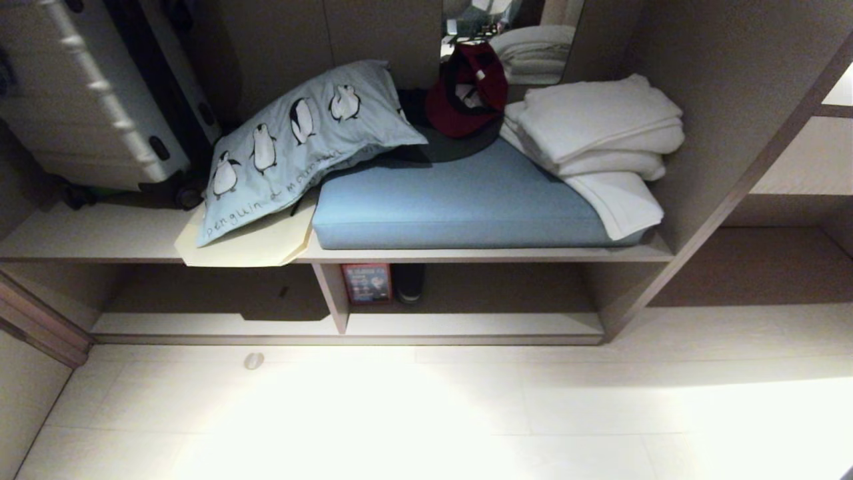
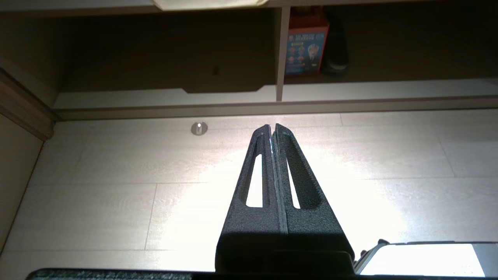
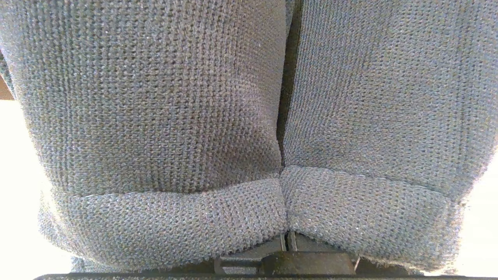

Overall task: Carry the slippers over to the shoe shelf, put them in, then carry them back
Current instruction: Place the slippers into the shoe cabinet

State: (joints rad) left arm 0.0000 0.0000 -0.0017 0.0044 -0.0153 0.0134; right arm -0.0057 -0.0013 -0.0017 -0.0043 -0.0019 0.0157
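The left claw [image 2: 272, 128] hangs closed and empty above the pale floor [image 2: 116, 210], aimed at the low grey-brown laminate shoe shelf [image 1: 220, 325]. The right claw is clamped on the pair of soft blue-grey knitted slippers [image 3: 155, 116]. Best approach low and level, choosing the compartment left of the divider [image 1: 331, 293], away from the red box [image 1: 366, 283].

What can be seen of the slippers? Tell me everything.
The slippers show only in the right wrist view, filling nearly all of it: two blue-grey uppers of coarse knitted fabric, side by side with a dark gap between them, each ending in a folded, stitched hem. They hang close in front of the camera, and the right gripper has its jaws shut on them where the two hems meet. Soles and toes are out of sight. The head view shows no slippers in the shoe shelf.
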